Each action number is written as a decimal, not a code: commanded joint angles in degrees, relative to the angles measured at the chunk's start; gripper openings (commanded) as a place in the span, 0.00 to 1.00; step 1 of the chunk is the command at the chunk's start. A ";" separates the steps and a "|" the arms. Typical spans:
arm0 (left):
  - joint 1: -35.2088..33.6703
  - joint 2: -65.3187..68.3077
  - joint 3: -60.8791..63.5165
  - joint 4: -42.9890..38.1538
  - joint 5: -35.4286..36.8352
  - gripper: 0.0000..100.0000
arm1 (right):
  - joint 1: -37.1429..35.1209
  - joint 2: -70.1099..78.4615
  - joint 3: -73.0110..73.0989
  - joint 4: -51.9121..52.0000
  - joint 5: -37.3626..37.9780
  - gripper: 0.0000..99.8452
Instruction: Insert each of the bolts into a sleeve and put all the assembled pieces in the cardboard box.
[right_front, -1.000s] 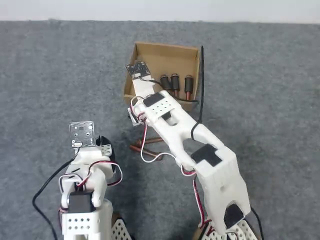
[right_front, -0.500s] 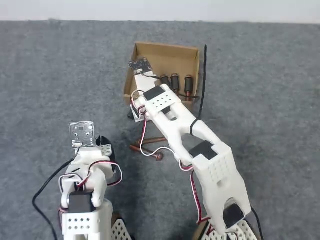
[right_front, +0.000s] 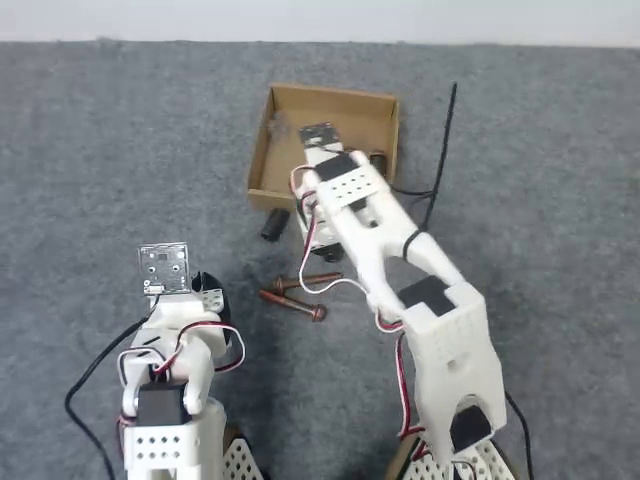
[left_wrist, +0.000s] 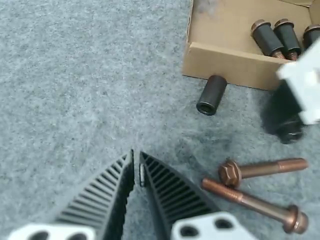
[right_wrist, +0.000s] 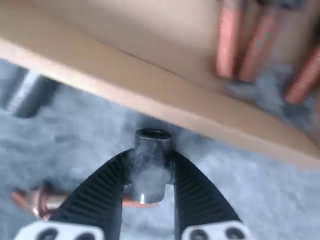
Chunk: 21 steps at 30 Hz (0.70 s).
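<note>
Right wrist view: the right gripper (right_wrist: 150, 158) clamps a black sleeve (right_wrist: 152, 141) across its middle, long axis aimed at the wall of the cardboard box (right_wrist: 150, 95) just beyond, open end forward. Assembled pieces (right_wrist: 250, 45) inside are blurred. A bolt (right_wrist: 42, 200) lies partly hidden beneath. The left gripper (left_wrist: 136, 165) is closed, empty.

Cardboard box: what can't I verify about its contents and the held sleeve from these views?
- High view: the right arm covers much of the cardboard box, so the assembled pieces cannot be counted.
- Left wrist view: the third assembled piece is cut off by the picture's edge.
- Right wrist view: with the blur, it is unclear whether the sleeve in the right end effector holds a bolt.
</note>
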<state>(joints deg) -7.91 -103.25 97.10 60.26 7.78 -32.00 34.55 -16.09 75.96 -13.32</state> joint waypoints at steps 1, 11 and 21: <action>0.09 -0.70 -0.57 0.00 -0.62 0.01 | 2.95 -7.34 -0.79 4.44 2.29 0.01; 0.09 -0.70 -0.57 0.00 -0.62 0.01 | 11.30 -20.62 18.11 -1.19 2.90 0.01; 0.09 -0.70 -0.57 0.00 -0.62 0.01 | 25.01 -39.60 44.13 -10.51 3.16 0.01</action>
<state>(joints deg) -7.82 -103.25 97.10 60.26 7.78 -11.43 3.16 23.56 67.34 -11.21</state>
